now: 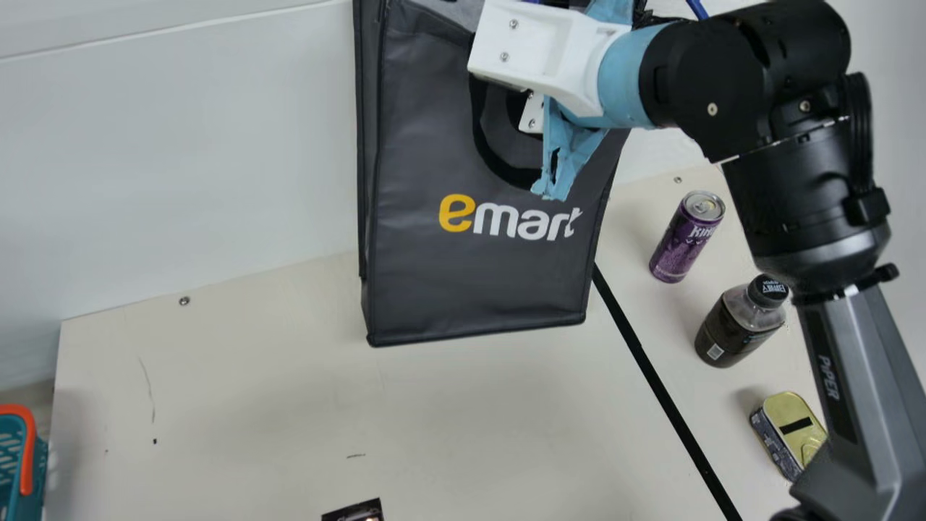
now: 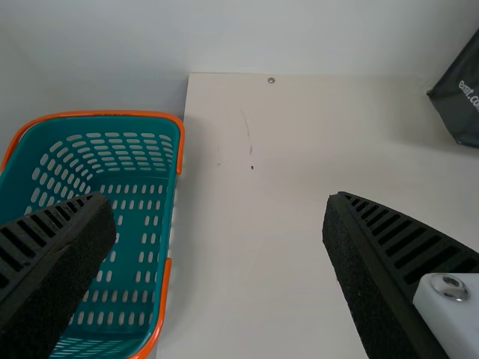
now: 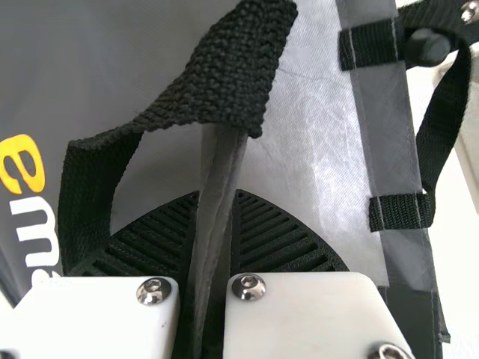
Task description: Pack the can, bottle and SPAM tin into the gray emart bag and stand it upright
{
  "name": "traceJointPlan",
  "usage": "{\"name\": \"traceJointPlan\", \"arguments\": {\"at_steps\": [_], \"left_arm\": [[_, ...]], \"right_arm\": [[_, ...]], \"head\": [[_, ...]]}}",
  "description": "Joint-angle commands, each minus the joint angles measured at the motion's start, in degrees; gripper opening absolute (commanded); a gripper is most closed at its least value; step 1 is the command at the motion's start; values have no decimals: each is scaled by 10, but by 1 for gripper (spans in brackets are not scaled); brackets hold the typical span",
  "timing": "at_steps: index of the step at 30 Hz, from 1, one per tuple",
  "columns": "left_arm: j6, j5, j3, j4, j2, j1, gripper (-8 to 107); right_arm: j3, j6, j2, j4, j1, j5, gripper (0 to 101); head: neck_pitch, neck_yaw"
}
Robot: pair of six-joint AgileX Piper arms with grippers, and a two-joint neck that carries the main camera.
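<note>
My right gripper is at the upper part of the gray emart bag, its fingertips hidden in the main view. In the right wrist view the gripper is shut on the bag's edge, beside a black handle. The bag hangs upright; whether its bottom touches the table I cannot tell. To its right stand the purple can and the dark bottle, with the SPAM tin nearer the front, partly behind the right arm. My left gripper is open and empty.
A teal basket with orange handles is at the table's left side. A black strip crosses the table between bag and items. A small dark object lies at the main view's bottom edge. A white wall rises behind the table.
</note>
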Motion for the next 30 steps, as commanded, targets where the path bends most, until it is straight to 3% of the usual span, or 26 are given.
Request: {"name": "traceJointPlan", "arguments": {"at_steps": [1, 30], "left_arm": [[0, 0, 0, 0, 0, 0, 90], [0, 0, 0, 0, 0, 0, 90]], "right_arm": [[6, 5, -8, -8, 9, -1, 0], [89, 66, -130, -117, 150, -1, 0]], "head": [[-13, 0], [-13, 0]]}}
